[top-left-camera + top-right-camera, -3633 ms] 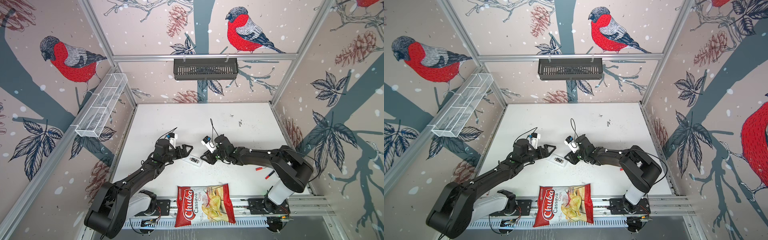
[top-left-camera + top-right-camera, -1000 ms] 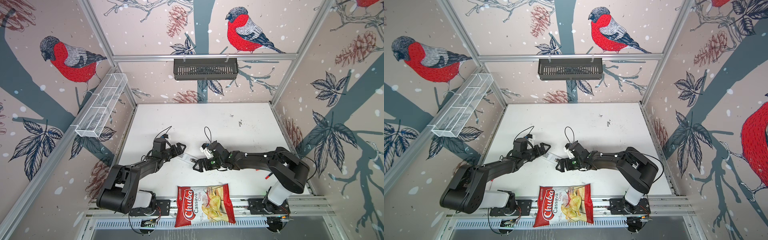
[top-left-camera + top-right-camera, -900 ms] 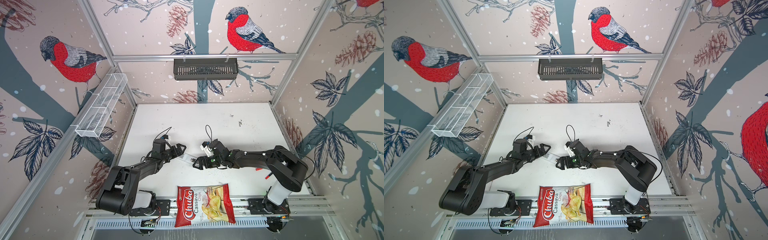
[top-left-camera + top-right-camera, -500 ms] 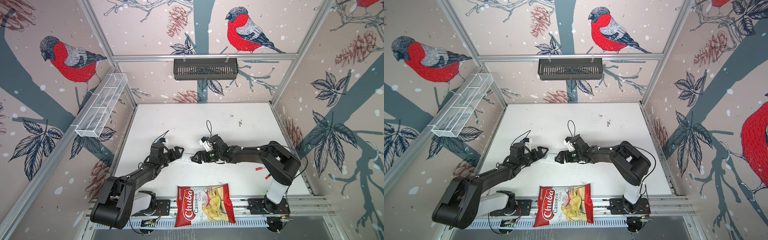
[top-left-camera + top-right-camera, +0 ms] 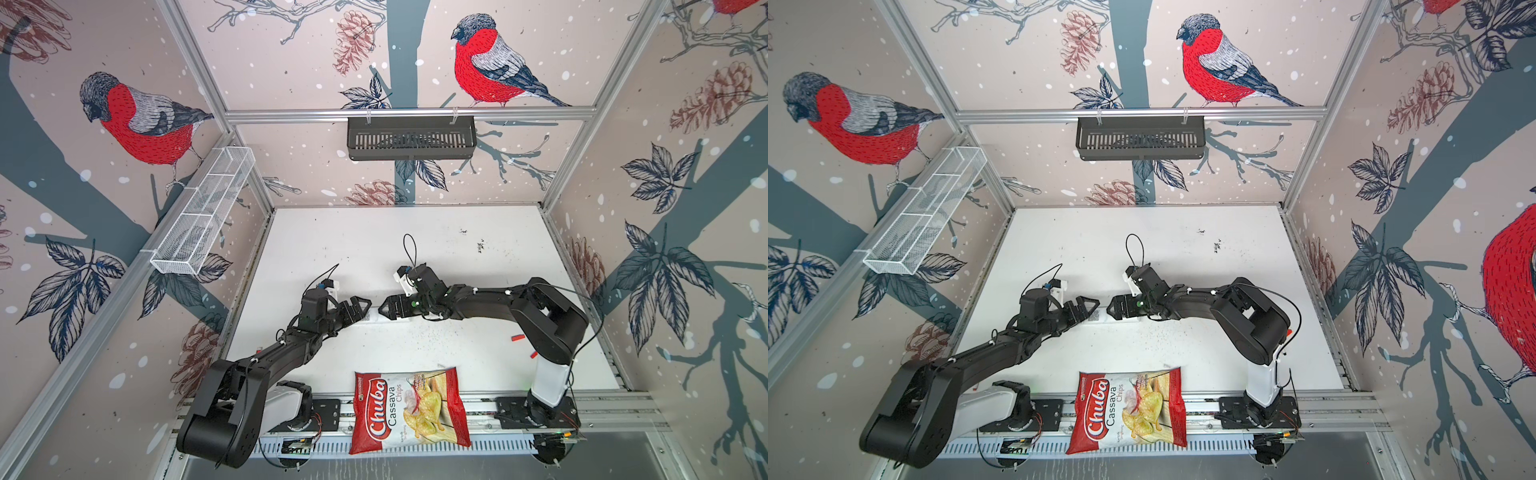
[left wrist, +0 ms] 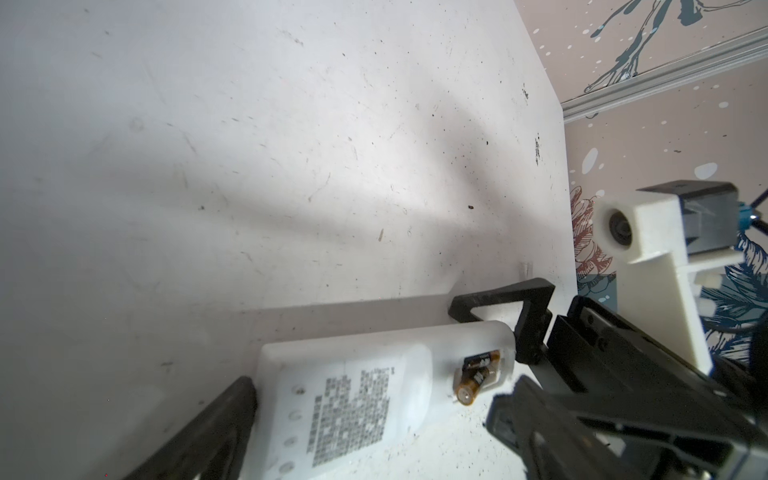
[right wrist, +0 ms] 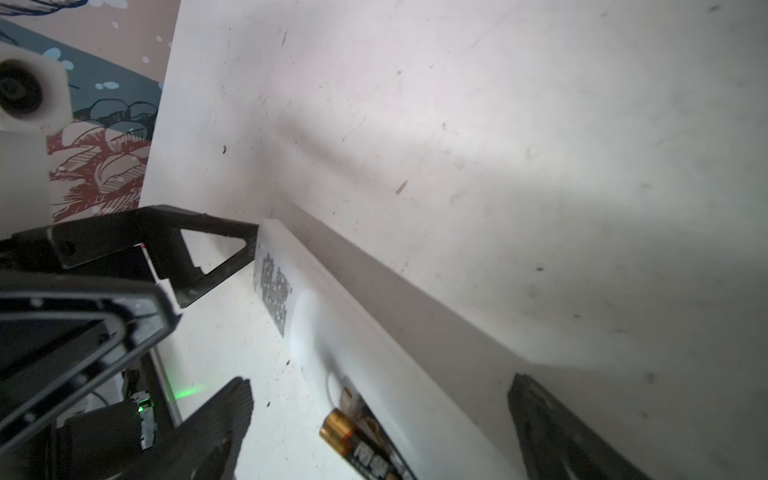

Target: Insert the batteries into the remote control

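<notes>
My left gripper (image 5: pixel 365 308) and right gripper (image 5: pixel 385 308) both gape wide at either end of the remote control (image 6: pixel 365 399), back-up on the table (image 5: pixel 415 249), batteries (image 6: pixel 478 374) crooked in its right-gripper end.

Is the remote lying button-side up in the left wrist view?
No: the remote control shows its plain white back with a printed text block, and the batteries lie at one end of it.

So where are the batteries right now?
In the left wrist view the batteries lie on the back of the remote control, at its end between the open jaws of the right gripper, mid-table between both arms.
</notes>
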`<state>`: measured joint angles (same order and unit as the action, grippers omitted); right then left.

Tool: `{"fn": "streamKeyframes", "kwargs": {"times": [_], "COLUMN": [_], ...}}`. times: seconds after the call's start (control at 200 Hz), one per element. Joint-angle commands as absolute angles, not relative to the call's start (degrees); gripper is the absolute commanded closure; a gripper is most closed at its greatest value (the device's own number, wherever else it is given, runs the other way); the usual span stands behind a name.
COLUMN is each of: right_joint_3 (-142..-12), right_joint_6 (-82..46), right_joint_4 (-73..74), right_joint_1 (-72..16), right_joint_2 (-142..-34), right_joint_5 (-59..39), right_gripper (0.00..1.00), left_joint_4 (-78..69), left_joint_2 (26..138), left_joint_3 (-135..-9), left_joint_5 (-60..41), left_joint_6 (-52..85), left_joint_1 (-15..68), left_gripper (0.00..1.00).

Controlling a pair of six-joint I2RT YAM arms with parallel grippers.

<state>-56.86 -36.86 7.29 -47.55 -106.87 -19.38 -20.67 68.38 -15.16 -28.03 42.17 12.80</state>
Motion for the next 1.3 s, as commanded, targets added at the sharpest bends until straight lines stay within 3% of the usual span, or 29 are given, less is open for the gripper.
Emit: {"fn": "streamKeyframes", "kwargs": {"times": [0.0,0.365,0.72,1.291], "right_joint_3": [-56.25,-56.36,-56.07,-58.48], "right_joint_6": [-35.03,-33.12,-41.49,-44.22], "right_joint_4": [-3.25,-5.05,-8.9,-8.49], "right_joint_1": [-46.46,-43.72,-48.98,-51.92], "right_joint_2": [-107.13,-104.74,-102.25,-104.39], "right_joint_5": [-12.89,-14.6,-6.87,-4.81], "right_gripper": [0.01,0.01,0.01,0.0], "left_joint_4": [-22.52,-23.03,-23.38,-23.53], "left_joint_2": [68.4,68.06,69.55,69.53], "left_joint_3": [-15.2,-15.16,-16.34,-16.35], "left_joint_5": [-29.35,-29.84,-30.86,-31.72], "left_joint_6": [42.01,42.41,41.15,40.58], "left_joint_1": [12.77,12.81,12.83,12.82], "left_gripper": [0.05,0.05,0.05,0.05]}}
